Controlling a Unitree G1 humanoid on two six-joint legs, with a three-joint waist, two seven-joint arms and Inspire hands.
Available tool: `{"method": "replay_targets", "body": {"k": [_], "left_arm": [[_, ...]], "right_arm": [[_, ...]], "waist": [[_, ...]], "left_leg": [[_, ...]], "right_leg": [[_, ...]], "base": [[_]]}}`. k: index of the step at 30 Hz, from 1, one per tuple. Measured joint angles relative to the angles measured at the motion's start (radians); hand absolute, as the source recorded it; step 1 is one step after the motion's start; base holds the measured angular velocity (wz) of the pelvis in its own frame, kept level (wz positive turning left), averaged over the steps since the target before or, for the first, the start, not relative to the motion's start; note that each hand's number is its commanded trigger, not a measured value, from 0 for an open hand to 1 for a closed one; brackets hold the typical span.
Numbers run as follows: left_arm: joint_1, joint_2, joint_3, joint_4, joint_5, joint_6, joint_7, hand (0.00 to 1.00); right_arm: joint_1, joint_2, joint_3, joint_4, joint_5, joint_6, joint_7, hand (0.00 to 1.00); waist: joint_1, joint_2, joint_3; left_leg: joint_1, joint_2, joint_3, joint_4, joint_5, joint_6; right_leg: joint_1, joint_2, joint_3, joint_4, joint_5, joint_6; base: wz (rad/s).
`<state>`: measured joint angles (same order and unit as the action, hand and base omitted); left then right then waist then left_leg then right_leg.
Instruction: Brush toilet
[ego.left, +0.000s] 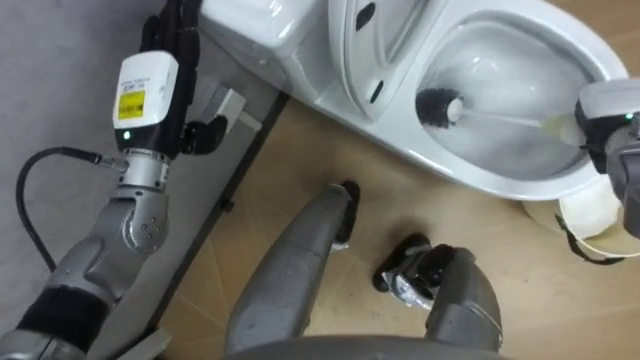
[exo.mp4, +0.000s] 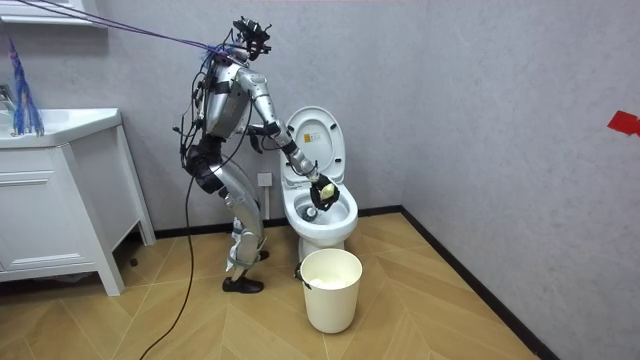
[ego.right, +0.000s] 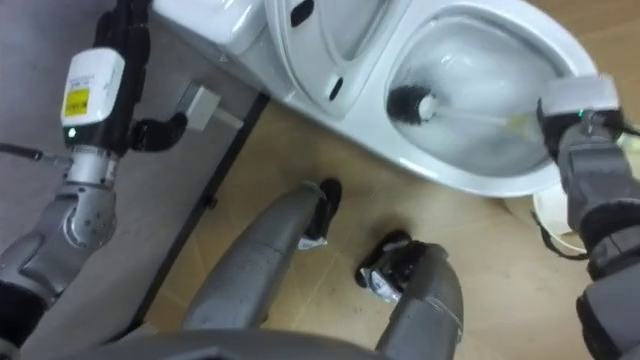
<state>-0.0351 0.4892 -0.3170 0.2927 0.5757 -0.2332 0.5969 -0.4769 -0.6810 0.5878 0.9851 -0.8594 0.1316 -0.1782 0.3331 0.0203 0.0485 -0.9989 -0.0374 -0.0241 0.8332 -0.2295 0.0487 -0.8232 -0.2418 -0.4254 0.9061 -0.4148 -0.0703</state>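
A white toilet (ego.left: 500, 185) with its lid (ego.left: 375, 40) raised lies before me, and I stand bent over it in the room view. The black head of the toilet brush (ego.left: 437, 106) rests inside the bowl at its left side. Its pale handle runs right to my right hand (ego.left: 603, 120), which is shut on it at the bowl's right rim. My left hand (ego.left: 178, 45) is held up, open, by the grey wall beside the tank (ego.left: 250, 25), touching nothing.
A white waste bin (exo.mp4: 331, 288) stands on the wooden floor just in front of the toilet, by my right side. A white vanity cabinet (exo.mp4: 50, 200) stands at the room view's left. The grey wall is close behind the toilet.
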Motion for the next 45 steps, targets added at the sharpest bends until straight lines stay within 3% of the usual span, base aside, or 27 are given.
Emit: {"method": "replay_targets", "body": {"k": [2,5,9,12,16,19,21,23,24,26,29,31,34,38,40,42,43,45], "left_arm": [[0.001,0.008,0.0,0.002,-0.014,-0.005,0.022,0.0],[0.006,0.013,0.001,-0.01,-0.045,-0.003,0.032,0.0],[0.009,0.015,0.007,-0.031,-0.064,0.028,0.062,0.0],[0.025,0.015,0.021,-0.055,-0.06,0.06,0.07,0.0],[0.03,0.013,0.04,-0.065,-0.039,0.092,0.042,0.0],[0.024,0.006,0.039,-0.066,-0.029,0.125,0.011,0.0],[0.012,0.0,0.026,-0.047,-0.019,0.136,-0.001,0.0],[0.004,-0.004,0.005,-0.043,-0.023,0.153,-0.003,0.0],[0.011,-0.005,-0.003,-0.04,-0.023,0.159,-0.003,0.0],[0.025,-0.007,-0.004,-0.044,-0.03,0.161,-0.002,0.0],[0.06,-0.01,-0.02,-0.049,-0.08,0.168,0.005,0.0],[0.077,-0.01,-0.018,-0.047,-0.104,0.176,0.006,0.0],[0.105,-0.01,-0.018,-0.049,-0.137,0.179,0.006,0.0],[0.091,-0.001,-0.01,-0.047,-0.152,0.18,0.006,0.0],[0.086,0.0,0.0,-0.051,-0.16,0.18,0.002,0.0],[0.066,0.001,-0.001,-0.071,-0.168,0.179,0.001,0.0],[0.06,0.002,-0.001,-0.077,-0.165,0.178,0.001,0.0],[0.043,0.004,-0.001,-0.097,-0.144,0.17,-0.005,0.0]], "right_arm": [[-0.021,0.0,0.0,0.003,0.076,0.0,-0.015,1.0],[-0.051,0.0,-0.016,0.043,0.272,0.0,-0.053,1.0],[-0.061,0.013,-0.063,0.072,0.505,-0.001,-0.105,1.0],[-0.067,0.016,-0.082,0.072,0.516,-0.012,-0.119,1.0],[-0.067,0.035,-0.1,0.075,0.416,-0.01,-0.123,1.0],[-0.049,0.049,-0.094,0.048,0.323,0.001,-0.124,1.0],[-0.032,0.054,-0.053,0.016,0.204,0.012,-0.105,1.0],[0.001,0.065,-0.032,-0.007,0.132,0.057,-0.081,1.0],[0.029,0.074,-0.023,-0.032,0.081,0.085,-0.051,1.0],[0.065,0.09,-0.022,-0.051,0.046,0.116,-0.019,1.0],[0.125,0.142,-0.035,-0.109,0.047,0.182,-0.023,1.0],[0.14,0.17,-0.048,-0.113,0.047,0.194,-0.01,1.0],[0.151,0.195,-0.062,-0.106,0.066,0.198,0.008,1.0],[0.107,0.16,-0.015,-0.078,0.123,0.176,0.052,1.0],[0.069,0.135,0.01,-0.035,0.163,0.135,0.07,1.0],[0.014,0.086,0.024,0.01,0.227,0.075,0.096,1.0],[0.005,0.072,0.024,0.021,0.232,0.058,0.102,1.0],[-0.036,0.02,0.024,0.068,0.24,0.004,0.108,1.0]], "waist": [[0.001,-0.009,0.0058],[-0.005,-0.012,0.0074],[-0.037,-0.014,0.0087],[-0.063,-0.022,0.014],[-0.081,-0.021,0.0134],[-0.08,-0.007,0.0123],[-0.069,0.031,0.0118],[-0.055,0.056,0.006],[-0.049,0.073,0.0],[-0.051,0.098,-0.0036],[-0.067,0.116,-0.0102],[-0.083,0.127,-0.016],[-0.085,0.138,-0.0163],[-0.079,0.127,-0.0106],[-0.076,0.12,-0.0068],[-0.074,0.093,0.005],[-0.072,0.089,0.0051],[-0.054,0.063,0.0189]], "left_leg": [[-0.008,0.009,0.015,-0.002,0.001,-0.001],[-0.024,0.009,0.021,-0.003,0.004,-0.006],[-0.049,0.009,0.022,-0.002,0.012,-0.009],[-0.065,0.001,0.03,0.005,0.019,-0.006],[-0.064,-0.008,0.038,0.022,0.021,-0.005],[-0.044,-0.004,0.035,0.029,0.019,-0.004],[-0.029,0.008,0.017,0.029,0.015,-0.007],[-0.019,0.008,0.015,0.018,0.015,-0.007],[-0.019,0.008,0.018,0.014,0.016,-0.006],[-0.017,0.009,0.015,-0.001,0.021,-0.003],[0.015,0.026,0.026,-0.057,0.04,0.003],[0.04,0.026,0.026,-0.086,0.045,-0.001],[0.07,0.034,0.026,-0.111,0.047,-0.005],[0.069,0.04,0.021,-0.108,0.041,-0.014],[0.064,0.04,0.022,-0.108,0.041,-0.014],[0.044,0.026,0.029,-0.103,0.045,-0.012],[0.036,0.023,0.03,-0.1,0.047,-0.009],[0.016,0.009,0.053,-0.096,0.058,0.001]], "right_leg": [[-0.018,0.002,0.008,0.003,0.003,-0.006],[-0.04,0.001,0.016,0.013,0.0,-0.01],[-0.066,-0.001,0.016,0.023,-0.001,-0.017],[-0.096,-0.024,0.024,0.056,-0.008,-0.026],[-0.099,-0.039,0.029,0.086,-0.017,-0.027],[-0.073,-0.034,0.025,0.081,-0.016,-0.026],[-0.044,-0.014,0.01,0.052,-0.005,-0.018],[-0.033,-0.007,0.009,0.034,0.002,-0.006],[-0.031,-0.001,0.009,0.022,0.007,-0.006],[-0.025,0.008,0.002,-0.002,0.022,-0.005],[0.0,0.027,0.007,-0.065,0.053,-0.009],[0.025,0.037,0.006,-0.098,0.061,-0.008],[0.062,0.056,-0.001,-0.14,0.07,-0.012],[0.066,0.063,-0.005,-0.142,0.065,-0.018],[0.055,0.058,-0.004,-0.136,0.065,-0.019],[0.015,0.03,0.012,-0.092,0.058,-0.016],[0.003,0.024,0.015,-0.082,0.057,-0.014],[-0.042,0.002,0.044,-0.045,0.054,-0.006]], "base": [[-0.12],[-0.03],[0.03],[0.05],[0.05],[-0.04],[-0.1],[-0.12],[-0.09],[-0.06],[-0.09],[-0.05],[0.0],[0.02],[0.0],[0.02],[0.04],[-0.04]]}}
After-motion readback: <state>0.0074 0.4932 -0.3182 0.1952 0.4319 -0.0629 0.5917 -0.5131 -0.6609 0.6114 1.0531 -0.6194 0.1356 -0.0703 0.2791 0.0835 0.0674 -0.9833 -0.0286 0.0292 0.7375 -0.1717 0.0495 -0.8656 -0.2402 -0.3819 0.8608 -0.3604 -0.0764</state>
